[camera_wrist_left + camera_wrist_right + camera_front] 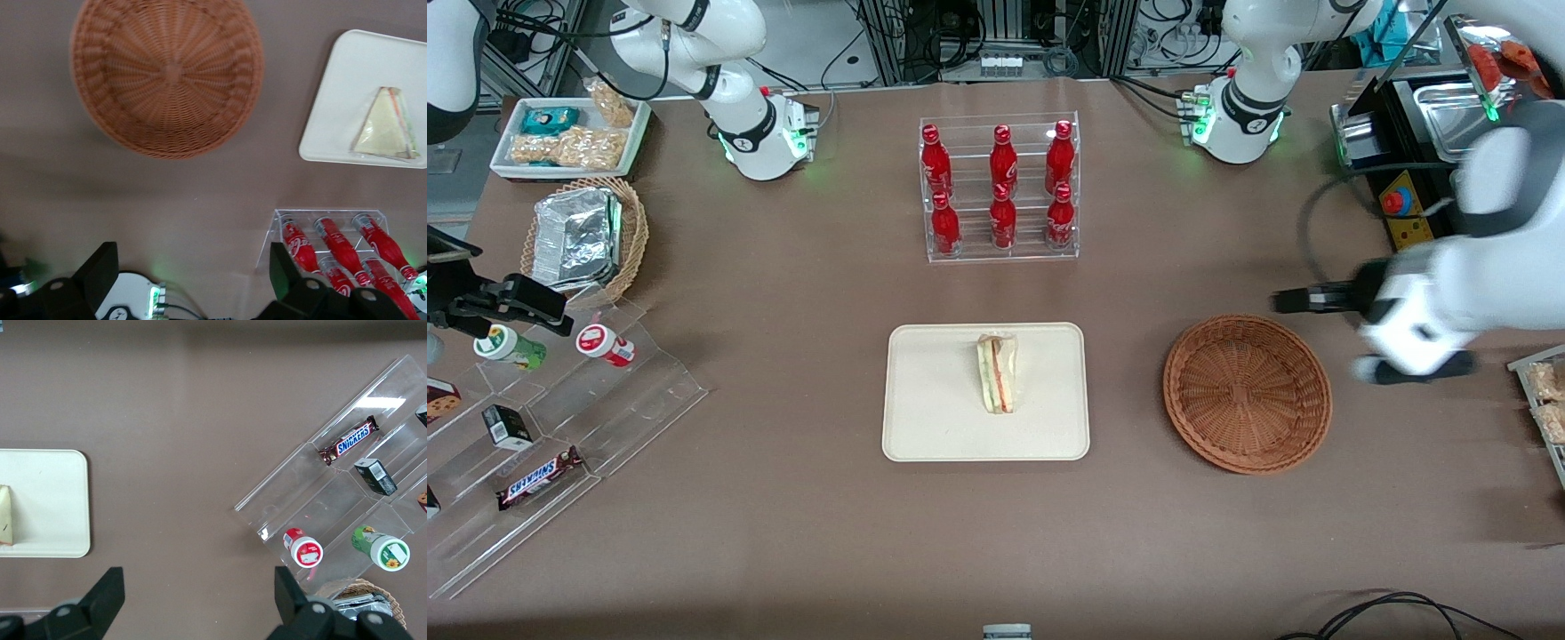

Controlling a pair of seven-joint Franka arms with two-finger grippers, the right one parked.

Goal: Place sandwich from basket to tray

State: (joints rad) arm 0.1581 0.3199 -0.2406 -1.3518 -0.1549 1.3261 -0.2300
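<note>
I'm seeing my gripper [1285, 301] hanging spread open by the round reddish-brown wicker basket [1247, 393], well apart from the wrapped triangular sandwich [998, 372] lying on the cream rectangular tray [925, 400].

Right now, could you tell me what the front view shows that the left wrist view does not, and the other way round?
Only the front view shows the gripper from outside, toward the working arm's end of the table, beside the basket, along with the stepped acrylic stand holding the Snickers bar, and the foil container. Only the left wrist view shows the sandwich's broad triangular face and the gripper's two fingers spread apart, holding nothing. Both share the empty basket, the tray with the sandwich lying on it, and the rack of red bottles.
</note>
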